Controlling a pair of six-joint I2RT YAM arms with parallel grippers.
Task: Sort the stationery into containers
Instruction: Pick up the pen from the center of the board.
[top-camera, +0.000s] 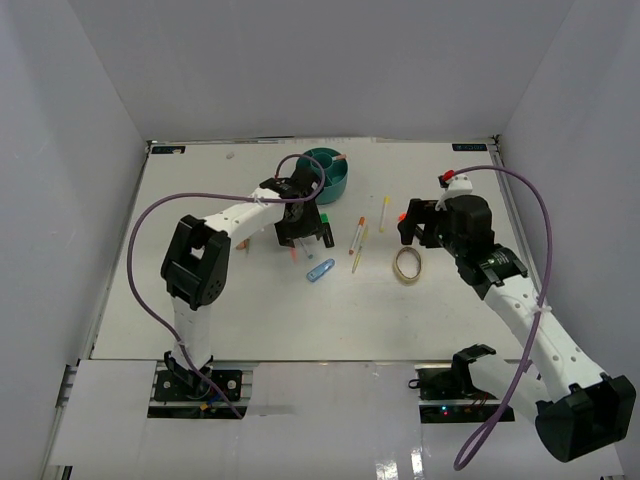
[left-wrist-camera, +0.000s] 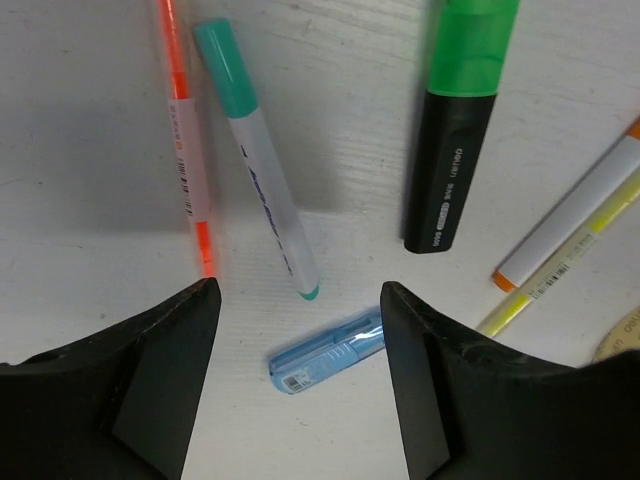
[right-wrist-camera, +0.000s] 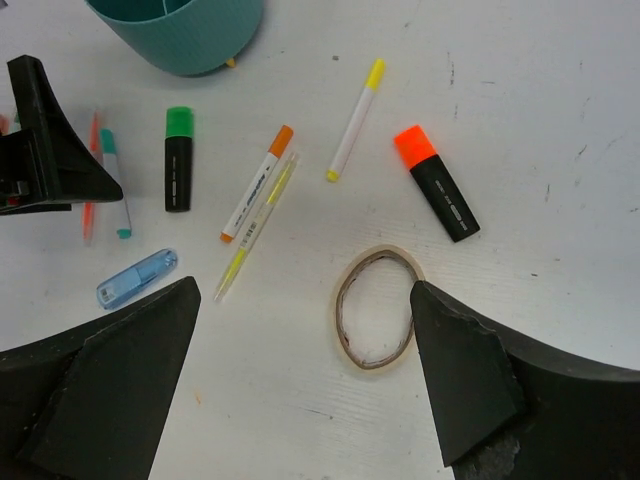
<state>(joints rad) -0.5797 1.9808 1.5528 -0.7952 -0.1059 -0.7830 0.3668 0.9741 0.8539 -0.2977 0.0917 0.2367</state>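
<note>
The round teal organizer (top-camera: 330, 172) stands at the back middle; it also shows in the right wrist view (right-wrist-camera: 180, 35). My left gripper (left-wrist-camera: 298, 300) is open and empty, just above a light-blue clip (left-wrist-camera: 325, 352), a teal-capped white pen (left-wrist-camera: 260, 170), a thin orange pen (left-wrist-camera: 185, 140) and a green-capped black highlighter (left-wrist-camera: 455, 140). My right gripper (right-wrist-camera: 302, 300) is open and empty above the beige tape ring (right-wrist-camera: 375, 307). An orange-capped black highlighter (right-wrist-camera: 436, 182), a yellow-capped pen (right-wrist-camera: 354, 120), an orange-tipped pen (right-wrist-camera: 257, 183) and a thin yellow pen (right-wrist-camera: 255, 230) lie on the table.
The white table (top-camera: 240, 310) is walled at the back and both sides. The left arm (top-camera: 200, 260) reaches across toward the organizer, its gripper (top-camera: 303, 235) just in front of it. The right gripper (top-camera: 412, 228) hangs behind the tape ring (top-camera: 407, 264).
</note>
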